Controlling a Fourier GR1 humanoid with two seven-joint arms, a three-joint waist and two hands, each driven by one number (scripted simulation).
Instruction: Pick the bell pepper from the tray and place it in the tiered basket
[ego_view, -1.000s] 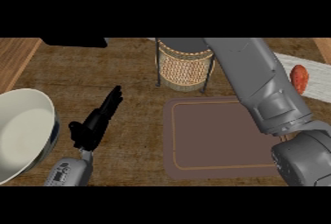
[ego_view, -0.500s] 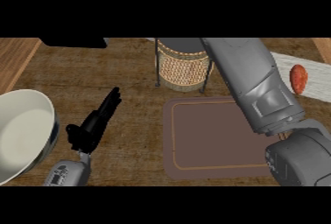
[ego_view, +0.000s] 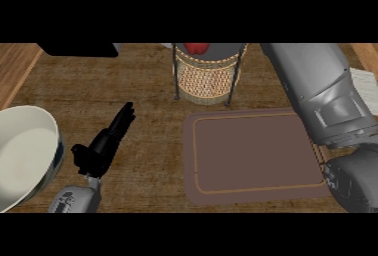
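The red bell pepper (ego_view: 196, 48) shows at the top of the wicker tiered basket (ego_view: 207, 80), cut by the view's upper edge. The brown tray (ego_view: 251, 152) lies bare in front of the basket. My right forearm (ego_view: 321, 95) runs from the lower right up past the tray's right side and leaves the view at the top, so my right hand is out of sight. Whether anything holds the pepper is hidden. My left hand (ego_view: 103, 145) rests open on the counter left of the tray, fingers straight and pointing toward the basket.
A large white bowl (ego_view: 26, 157) sits at the left edge beside my left hand. A black object (ego_view: 77, 49) lies at the back left. Something white (ego_view: 365, 80) peeks out behind my right forearm. A wooden strip (ego_view: 15, 65) borders the counter at far left.
The red pepper has appeared at the top of the basket. My right forearm has shifted slightly right, and the red thing seen earlier at the right edge no longer shows. The left hand has not moved.
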